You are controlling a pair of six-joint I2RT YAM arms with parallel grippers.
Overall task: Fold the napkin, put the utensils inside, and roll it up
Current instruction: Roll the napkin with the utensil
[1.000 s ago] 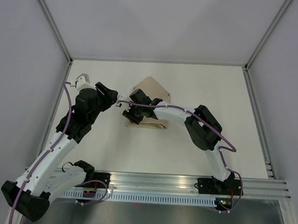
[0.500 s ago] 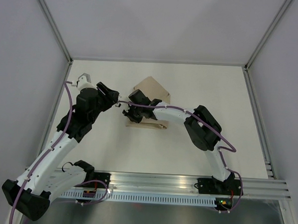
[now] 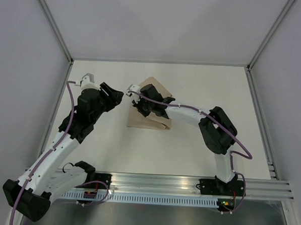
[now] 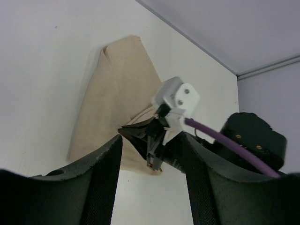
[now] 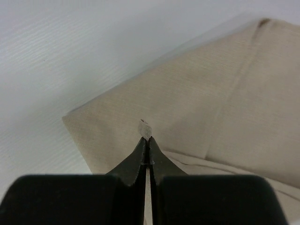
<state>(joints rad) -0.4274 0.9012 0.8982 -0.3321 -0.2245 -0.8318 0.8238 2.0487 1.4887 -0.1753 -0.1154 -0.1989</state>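
White tabletop point(image 3: 189, 145) inside grey walls carries the napkin point(image 3: 146, 121), which lies folded into a layered, pointed shape near the table's middle, toward the far side. The right gripper point(image 5: 146, 138) hangs over it, its fingertips pressed together on a small nub of the cloth. The left gripper point(image 3: 117, 95) hovers just left of the napkin, fingers spread and holding nothing.

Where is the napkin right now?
Top view: the napkin lies folded mid-table, pinched by the right gripper, just right of the open left gripper.
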